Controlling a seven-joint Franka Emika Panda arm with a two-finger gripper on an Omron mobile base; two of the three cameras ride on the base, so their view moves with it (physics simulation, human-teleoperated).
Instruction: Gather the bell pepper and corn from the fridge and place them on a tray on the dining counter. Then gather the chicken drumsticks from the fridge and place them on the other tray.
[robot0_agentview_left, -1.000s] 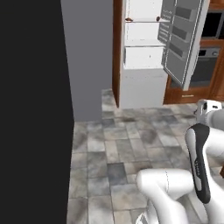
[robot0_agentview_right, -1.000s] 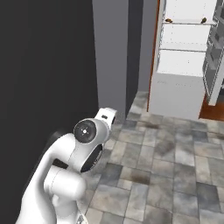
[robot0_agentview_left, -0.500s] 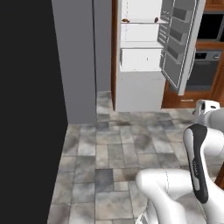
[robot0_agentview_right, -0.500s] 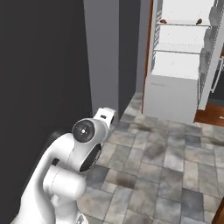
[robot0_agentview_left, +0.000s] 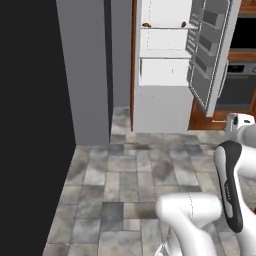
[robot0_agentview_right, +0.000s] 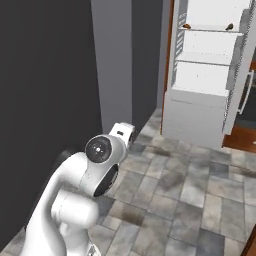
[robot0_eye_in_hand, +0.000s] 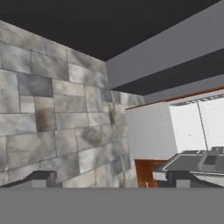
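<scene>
The fridge (robot0_agentview_left: 164, 107) stands ahead with its door (robot0_agentview_left: 210, 56) swung open to the right and white shelves inside; it also appears in the right base view as the fridge (robot0_agentview_right: 199, 115). Two small brown chicken drumsticks (robot0_agentview_left: 146, 24) (robot0_agentview_left: 183, 23) lie on its upper shelf, seen from the other side as drumsticks (robot0_agentview_right: 186, 26) (robot0_agentview_right: 229, 26). My gripper (robot0_eye_in_hand: 110, 180) is open with nothing between its fingertips (robot0_eye_in_hand: 40, 178), well short of the fridge and aimed past the tiled floor at its lower part. The bell pepper, corn, trays and dining counter are out of view.
A black wall (robot0_agentview_left: 30, 125) runs along the left, with a grey panel (robot0_agentview_left: 85, 70) beside the fridge. Brown wood cabinets and a dark oven (robot0_agentview_left: 240, 85) sit behind the open door. Grey tiled floor (robot0_agentview_left: 130, 180) lies between me and the fridge.
The whole picture has shifted: the base has driven closer to the fridge, which now looks larger. The arm holds the same pose and the gripper stays open.
</scene>
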